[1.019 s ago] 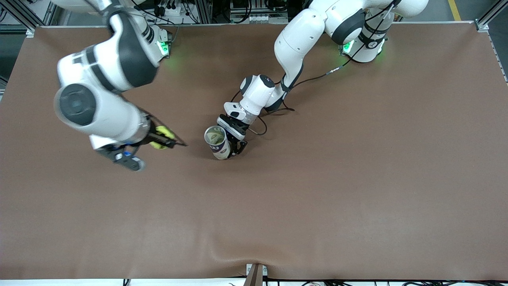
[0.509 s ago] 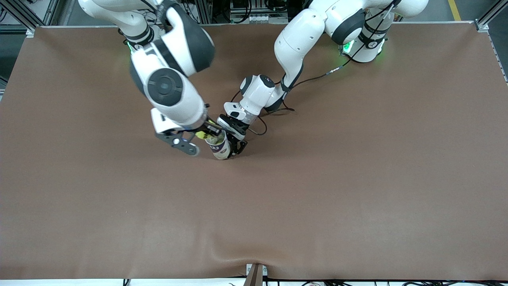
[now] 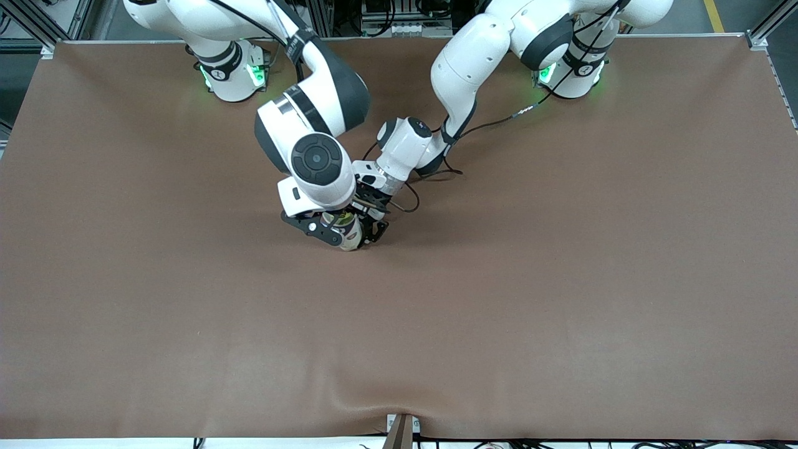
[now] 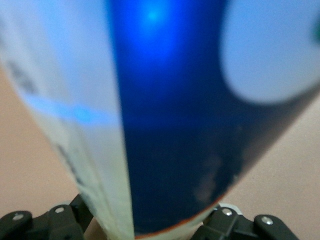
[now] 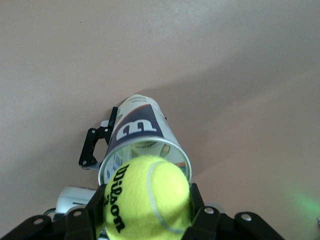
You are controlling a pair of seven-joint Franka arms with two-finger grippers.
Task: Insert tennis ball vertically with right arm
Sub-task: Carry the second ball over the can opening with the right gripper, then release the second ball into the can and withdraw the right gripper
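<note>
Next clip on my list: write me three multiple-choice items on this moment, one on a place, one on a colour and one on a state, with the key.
1. The right claw is over:
A. the open mouth of the blue-and-white cylindrical ball can
B. bare brown table
C. the left arm's base

2. The fuzzy round ball is:
A. orange
B. yellow-green
C. white

3. The left claw is:
A. open above the table
B. shut on the can
C. holding the ball

Key: 1 A, the right wrist view shows the can's open rim just below the ball. 2 B, yellow-green felt with black lettering. 3 B, the left wrist view shows the can's wall filling the space between its fingers.
</note>
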